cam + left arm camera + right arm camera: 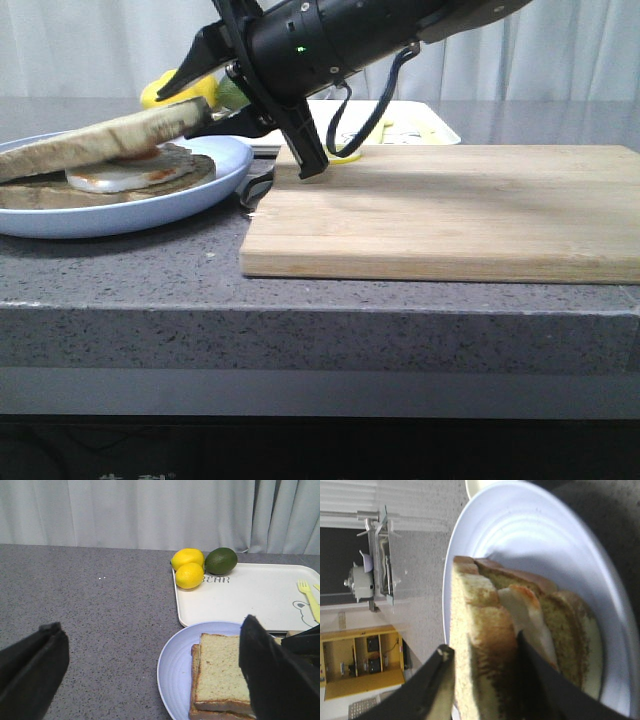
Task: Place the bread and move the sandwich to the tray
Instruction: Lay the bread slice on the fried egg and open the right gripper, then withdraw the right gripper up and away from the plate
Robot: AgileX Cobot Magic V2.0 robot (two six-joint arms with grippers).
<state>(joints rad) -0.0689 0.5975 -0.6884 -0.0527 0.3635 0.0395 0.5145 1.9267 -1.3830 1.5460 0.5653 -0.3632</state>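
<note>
My right gripper [203, 112] is partly open and opening at the edge of the bread [100, 140], a tan slice with a brown crust. The slice lies tilted over the fried egg [120, 176] and the lower slice [50, 194] on the pale blue plate [130, 218]. In the right wrist view the bread [470, 630] sits between the fingers [440, 680], with the egg [522, 605] beside it. My left gripper [152, 630] is open and empty above the counter, left of the plate [175, 665] and the top slice [222, 670]. The white tray [250, 595] lies behind the plate.
A wooden cutting board [450, 210] lies right of the plate. Two lemons [189, 566] and a green fruit [221, 560] sit at the tray's far left corner, and a yellow fork [310, 597] lies on its right side. The right arm [340, 40] crosses above the board.
</note>
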